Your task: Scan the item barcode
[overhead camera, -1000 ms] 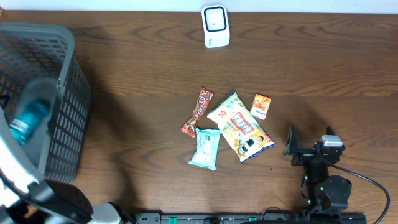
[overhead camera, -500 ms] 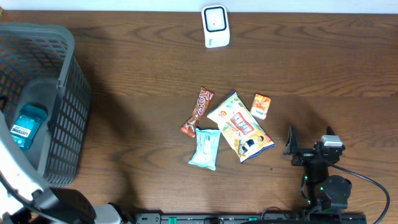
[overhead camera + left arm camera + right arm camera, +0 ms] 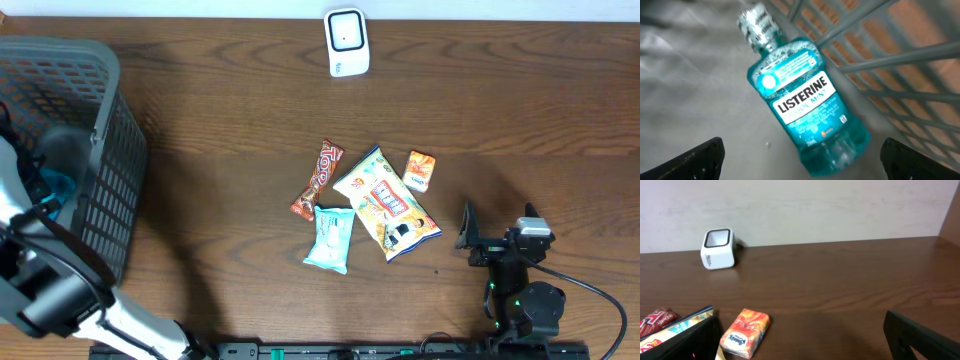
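teal plastic mouthwash bottle [image 3: 802, 100] lies flat in grey lattice basket [image 3: 112, 190] at nine o'clock; left gripper [image 3: 801, 162] and right gripper [image 3: 804, 340] spread wide, empty.

The teal Listerine bottle [image 3: 805, 105] lies label-up on the floor of the grey basket [image 3: 900, 60], cap toward seven o'clock. The white scanner [image 3: 347, 42] stands at twelve o'clock on the table [image 3: 220, 120].

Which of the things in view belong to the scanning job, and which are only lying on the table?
Job: white scanner, grey basket, Listerine bottle lying inside it.
Lying about, untouched: candy bar, yellow snack bag, orange tissue pack, light-blue packet; perhaps next to be scanned.
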